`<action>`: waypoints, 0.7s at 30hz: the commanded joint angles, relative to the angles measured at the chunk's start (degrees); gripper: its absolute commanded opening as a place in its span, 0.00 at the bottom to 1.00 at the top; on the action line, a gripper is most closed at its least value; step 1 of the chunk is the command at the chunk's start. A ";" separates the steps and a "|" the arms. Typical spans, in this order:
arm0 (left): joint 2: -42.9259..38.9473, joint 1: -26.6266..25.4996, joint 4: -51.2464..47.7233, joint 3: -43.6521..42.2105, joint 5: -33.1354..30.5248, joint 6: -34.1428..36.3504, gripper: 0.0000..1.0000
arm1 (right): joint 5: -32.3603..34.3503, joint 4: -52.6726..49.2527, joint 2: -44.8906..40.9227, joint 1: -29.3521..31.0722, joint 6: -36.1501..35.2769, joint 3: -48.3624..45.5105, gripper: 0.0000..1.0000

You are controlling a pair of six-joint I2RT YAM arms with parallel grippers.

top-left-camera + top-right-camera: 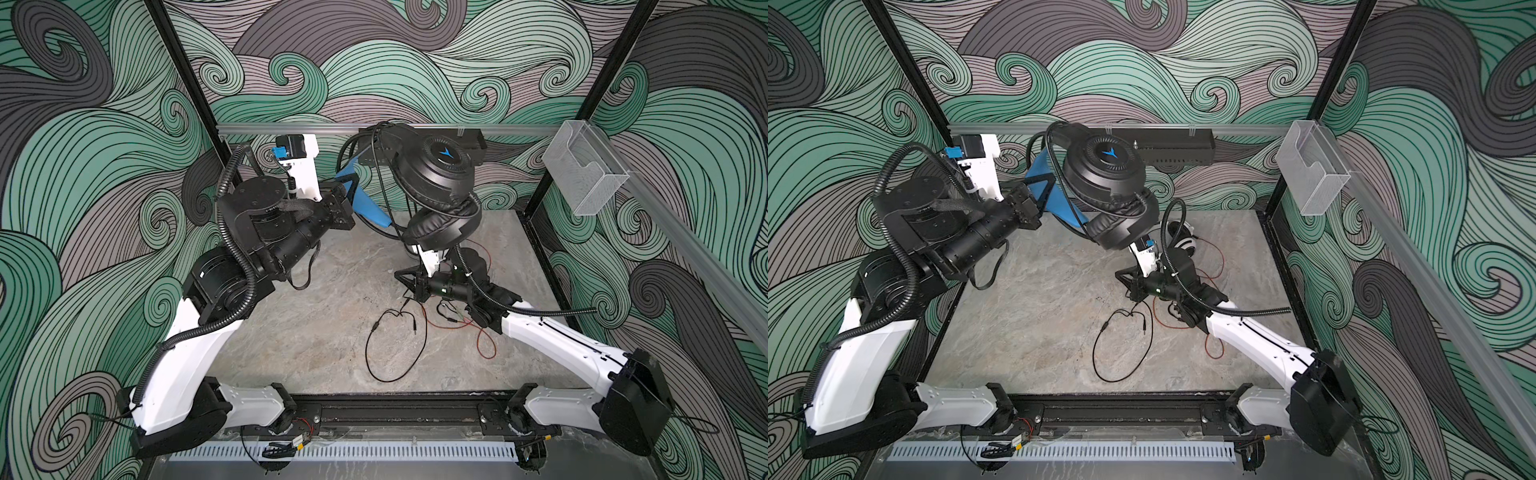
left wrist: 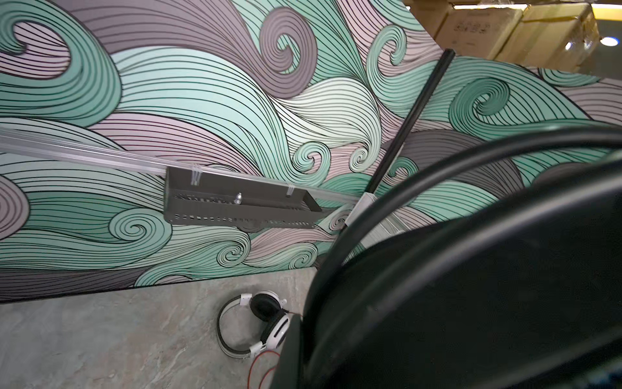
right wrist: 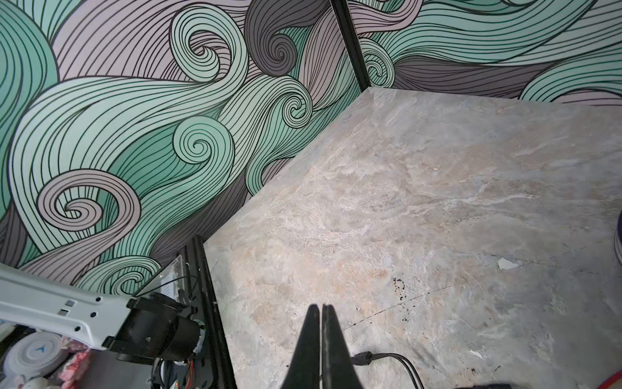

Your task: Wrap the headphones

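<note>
A: Where does your left claw (image 1: pixel 351 185) stand, and what does it carry?

B: Your left claw is raised above the tabletop (image 3: pixel 437 202) and clenched on the blue headband (image 1: pixel 365 203) of the black headset (image 1: pixel 434 170). Its two ear cups hang just beyond the claw's tips, one stacked over the other and both clear of the surface. In the left wrist view the headset's dark bulk fills the near side.

A: And your right claw (image 3: pixel 321 308)?

B: It is held well above the tabletop, under the hanging cups, with its tips pressed together. No object shows between them. The black cable (image 3: pixel 363 357) lies on the tabletop below that claw, and in both top views it runs on in a loose loop toward the robot's base.

A: Where is the second set?

B: The white-and-black headset (image 2: pixel 255 323) lies flat on the tabletop behind your right claw, near the back wall. Its red cable (image 2: pixel 251 369) trails loosely across the surface past the right arm. Neither claw touches it.
</note>
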 commanded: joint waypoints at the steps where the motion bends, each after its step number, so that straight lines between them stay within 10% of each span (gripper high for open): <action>1: -0.79 1.04 8.80 1.38 -6.32 -4.61 0.00 | 1.72 -3.99 -1.50 0.68 -1.93 -1.62 0.02; 21: 6.59 11.78 7.72 -5.91 -21.00 -7.51 0.00 | 21.35 -31.98 -6.53 16.67 -20.05 9.21 0.00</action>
